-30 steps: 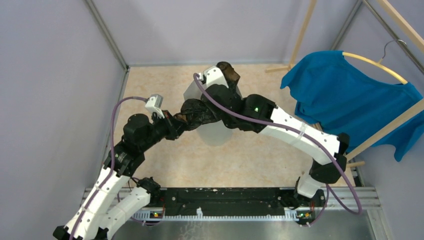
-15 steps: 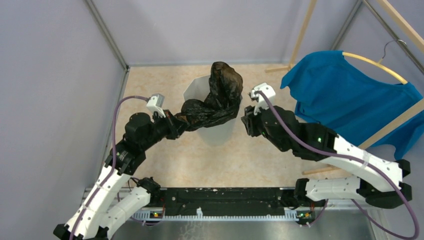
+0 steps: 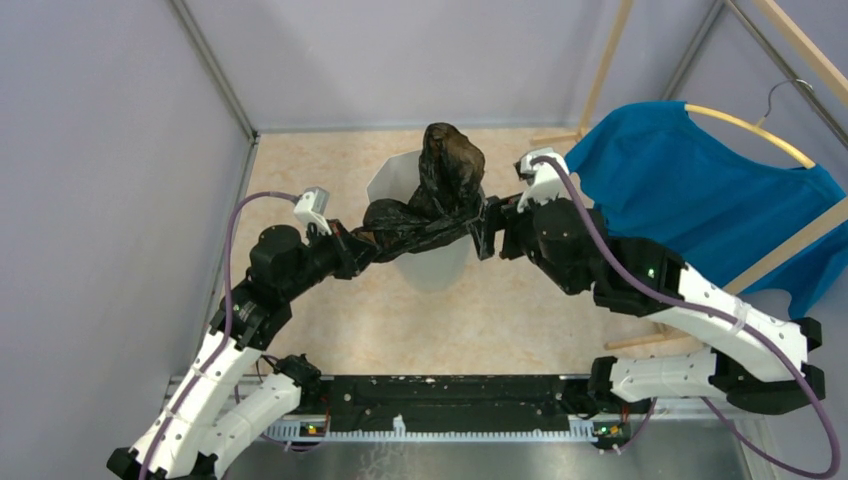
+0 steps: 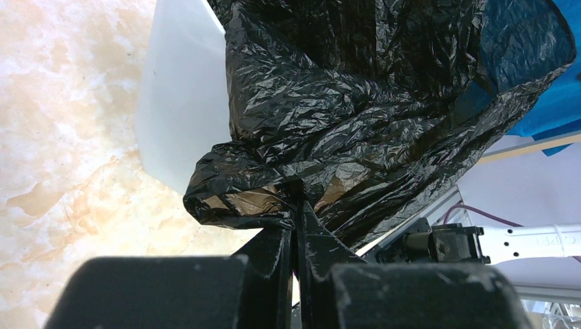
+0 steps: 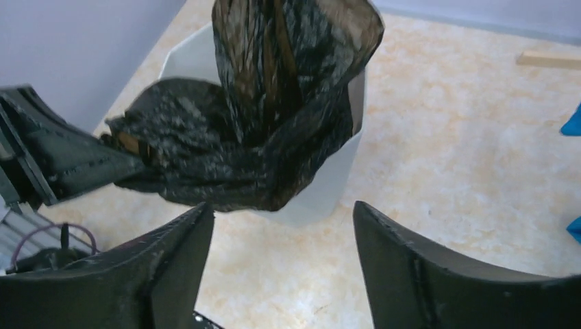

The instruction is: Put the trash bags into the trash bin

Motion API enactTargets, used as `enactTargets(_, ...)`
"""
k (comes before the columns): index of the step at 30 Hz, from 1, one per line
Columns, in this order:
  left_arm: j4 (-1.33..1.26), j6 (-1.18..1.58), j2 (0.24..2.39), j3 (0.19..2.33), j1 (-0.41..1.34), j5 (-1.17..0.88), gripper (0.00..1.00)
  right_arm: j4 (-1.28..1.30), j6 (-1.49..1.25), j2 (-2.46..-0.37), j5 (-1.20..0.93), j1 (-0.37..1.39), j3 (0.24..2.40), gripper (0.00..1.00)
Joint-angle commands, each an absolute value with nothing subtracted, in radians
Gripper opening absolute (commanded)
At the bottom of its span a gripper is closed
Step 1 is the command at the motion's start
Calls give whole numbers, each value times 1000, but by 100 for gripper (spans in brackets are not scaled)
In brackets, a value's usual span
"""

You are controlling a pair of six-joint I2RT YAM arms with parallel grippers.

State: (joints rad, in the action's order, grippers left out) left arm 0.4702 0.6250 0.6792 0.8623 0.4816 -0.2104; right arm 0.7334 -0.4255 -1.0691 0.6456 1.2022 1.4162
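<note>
The black trash bag bulges up out of the translucent white trash bin and trails left over the rim. My left gripper is shut on that left end; in the left wrist view the fingers pinch a fold of the bag beside the bin's wall. My right gripper stands open just right of the bin, level with the rim. In the right wrist view the gripper holds nothing, with the bag and the bin just beyond the tips.
A blue T-shirt hangs on a hanger from a wooden rack close behind my right arm. Grey walls and a metal post close the left and back. Marbled floor surrounds the bin.
My right gripper let go of the bag's top, swung off the bin to the right, opened wider and came back beside the rim. The bag's top now stands puffed up. The left arm held still.
</note>
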Motion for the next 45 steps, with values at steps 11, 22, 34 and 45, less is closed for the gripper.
enactTargets(11,435,630,681,878,484,-235,8,874,-396,-1395,706,1079,1759,84)
enactTargets(22,441,622,681,881,484,-248,12,887,-521,-1266,452,1075,1580,52)
enactTargets(34,480,614,675,936,484,-235,27,753,-510,-1182,432,1075,1395,33)
enactTargets(45,493,610,680,989,485,-207,40,693,-483,-1136,411,1076,1317,4)
